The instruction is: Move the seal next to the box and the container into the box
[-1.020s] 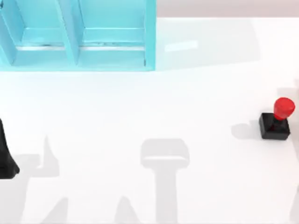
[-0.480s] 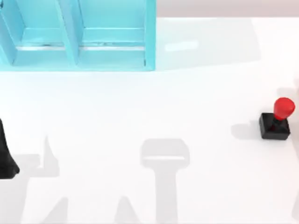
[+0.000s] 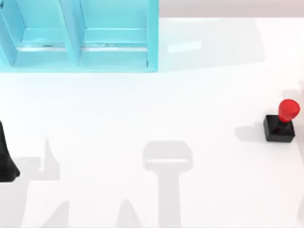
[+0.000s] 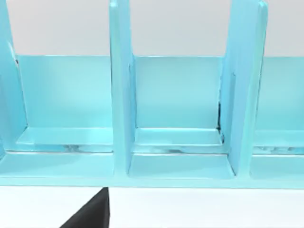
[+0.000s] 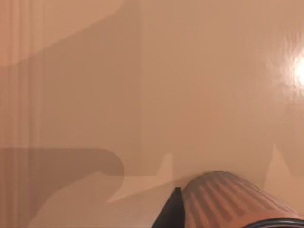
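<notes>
The seal [image 3: 281, 122] is standing upright near the table's [image 3: 142, 109] right edge, well apart from the box [image 3: 78, 38]. By my right gripper sits the container [image 5: 228, 199]; I cannot tell its grip.

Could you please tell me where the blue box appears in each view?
Top view: box upper left, at the table's back edge.
Left wrist view: box straight ahead, compartments open toward the camera.
Right wrist view: the container instead.
Shared landmark: the box's upright dividers.
</notes>
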